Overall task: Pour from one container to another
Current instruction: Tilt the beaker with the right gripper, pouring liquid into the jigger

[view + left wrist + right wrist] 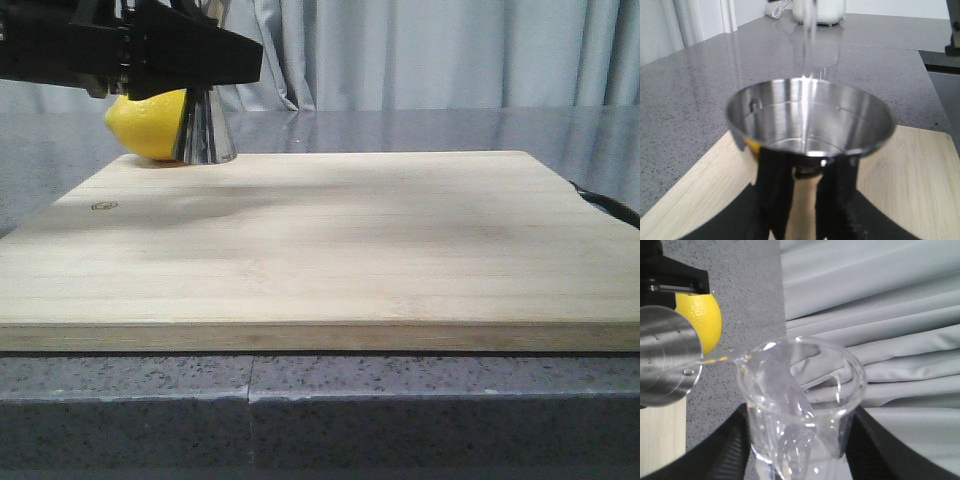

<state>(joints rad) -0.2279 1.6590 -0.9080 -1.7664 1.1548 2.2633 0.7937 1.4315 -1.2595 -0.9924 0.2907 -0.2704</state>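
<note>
A steel jigger (206, 128) is held above the far left corner of the wooden cutting board (330, 250). My left gripper (200, 65) is shut on its narrow waist, so only the lower cone shows in the front view. In the left wrist view the open top cup of the jigger (807, 117) sits just above the black fingers (775, 190), and a thin clear stream (810, 40) falls into it. The clear glass beaker (800, 405) is tilted, held in my shut right gripper (800, 440), and liquid runs from its lip toward the jigger (665, 360).
A yellow lemon (145, 125) lies right behind the jigger, touching or nearly touching it. The board rests on a grey speckled countertop (300, 400) with a grey curtain (450, 50) behind. A black cable (610, 205) lies off the board's right edge.
</note>
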